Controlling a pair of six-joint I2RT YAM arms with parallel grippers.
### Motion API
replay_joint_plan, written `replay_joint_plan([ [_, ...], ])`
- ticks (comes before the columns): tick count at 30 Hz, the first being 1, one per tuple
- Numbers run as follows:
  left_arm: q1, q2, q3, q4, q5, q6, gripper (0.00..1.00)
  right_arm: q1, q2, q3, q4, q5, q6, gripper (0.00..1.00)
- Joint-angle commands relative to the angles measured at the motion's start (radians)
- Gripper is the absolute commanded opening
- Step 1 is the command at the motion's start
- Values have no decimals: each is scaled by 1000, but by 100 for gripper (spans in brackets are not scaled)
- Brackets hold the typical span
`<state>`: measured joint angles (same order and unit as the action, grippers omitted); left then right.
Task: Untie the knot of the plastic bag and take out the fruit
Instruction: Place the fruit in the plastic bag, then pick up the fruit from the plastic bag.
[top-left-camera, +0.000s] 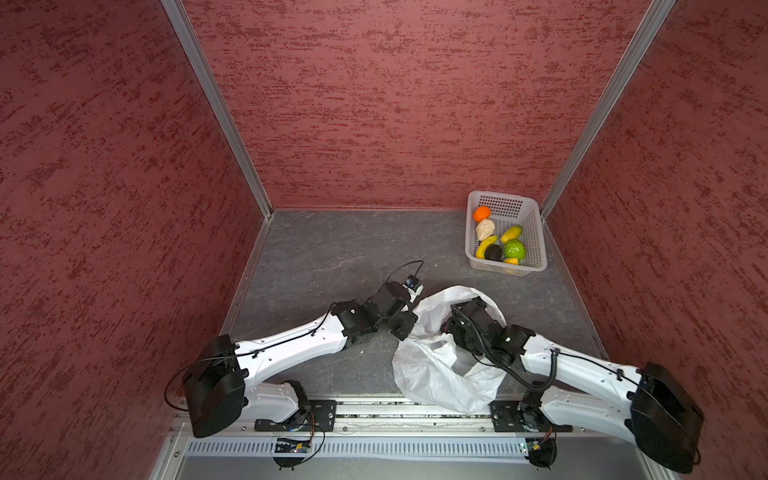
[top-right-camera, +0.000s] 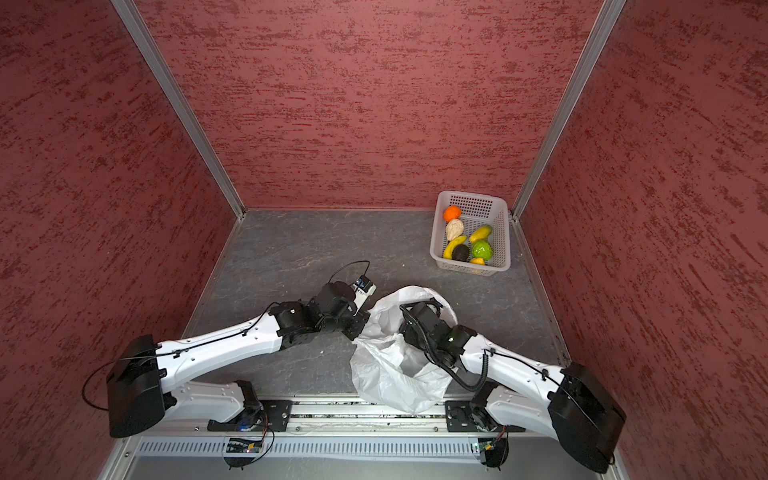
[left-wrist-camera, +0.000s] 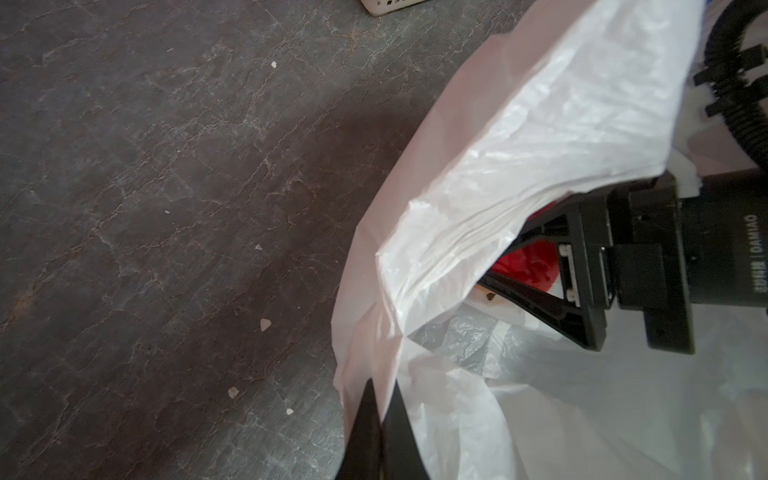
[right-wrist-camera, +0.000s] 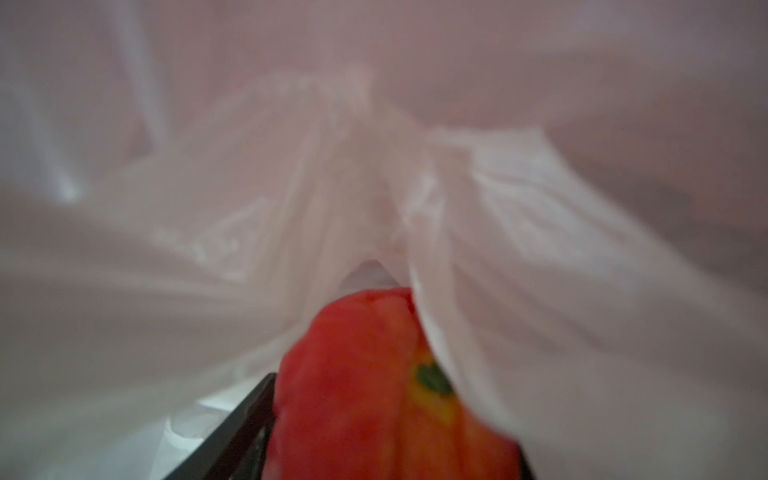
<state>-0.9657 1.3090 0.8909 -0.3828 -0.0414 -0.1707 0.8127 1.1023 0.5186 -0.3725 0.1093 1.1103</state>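
Grey slate-look table (top-left-camera: 332, 249), 12 o'clock = back wall.

Both arms reach in from the 6 o'clock rail and meet at the bag. The left arm (top-left-camera: 299, 345) comes in from 8 o'clock, the right arm (top-left-camera: 573, 370) from 4 o'clock.

the plastic bag (top-left-camera: 432, 374) lies crumpled at about 5 o'clock in both top views. Its near end laps over the rail and its mouth is open toward 12 o'clock. The right arm's wrist sits inside the mouth.

The white perforated basket (top-left-camera: 533, 232) is in the 1 o'clock corner, well apart from the bag.

left gripper (left-wrist-camera: 382, 384): jaws closed narrow, pinching the bag's rim at the mouth's 9 o'clock side. The film is pulled up into a ridge.

right gripper (left-wrist-camera: 505, 270): inside the bag, jaws wide and astride the red apple (right-wrist-camera: 365, 395). Can't tell whether they press on it. The wrist view is blurred, film all round.

the fruit, seven pieces in the basket:
- bumpy green one (top-left-camera: 515, 249), near-right
- banana (top-left-camera: 485, 246), near-left, touching the black piece (top-left-camera: 493, 252)
- mango (top-left-camera: 512, 233), at 12 o'clock of the green one
- beige piece (top-left-camera: 485, 228), left wall
- orange (top-left-camera: 481, 213), far-left corner
- lemon (top-left-camera: 512, 261), against the near wall

The apple is the only fruit visible in the bag.
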Motion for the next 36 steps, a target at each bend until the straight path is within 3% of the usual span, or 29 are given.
replay_joint_plan([
  [1,-17,-2,18,7,42,47,0,5,-31,32,-39,39,77,87],
  [7,-46,26,32,7,66,95,0,4,-55,54,-8,98,140,94],
  [15,-48,61,50,4,76,129,0,-22,-14,43,68,145,214,93],
  [22,-59,87,69,-8,105,150,0,-100,70,64,122,226,105,93],
  [28,-60,77,67,-9,109,152,0,-151,257,92,221,221,69,91],
  [31,-60,70,66,-8,109,148,0,-152,297,107,262,248,49,77],
  [34,-61,70,66,-8,105,145,0,-152,311,124,282,246,29,55],
  [36,-60,76,72,-13,84,140,0,-149,300,132,294,216,7,47],
])
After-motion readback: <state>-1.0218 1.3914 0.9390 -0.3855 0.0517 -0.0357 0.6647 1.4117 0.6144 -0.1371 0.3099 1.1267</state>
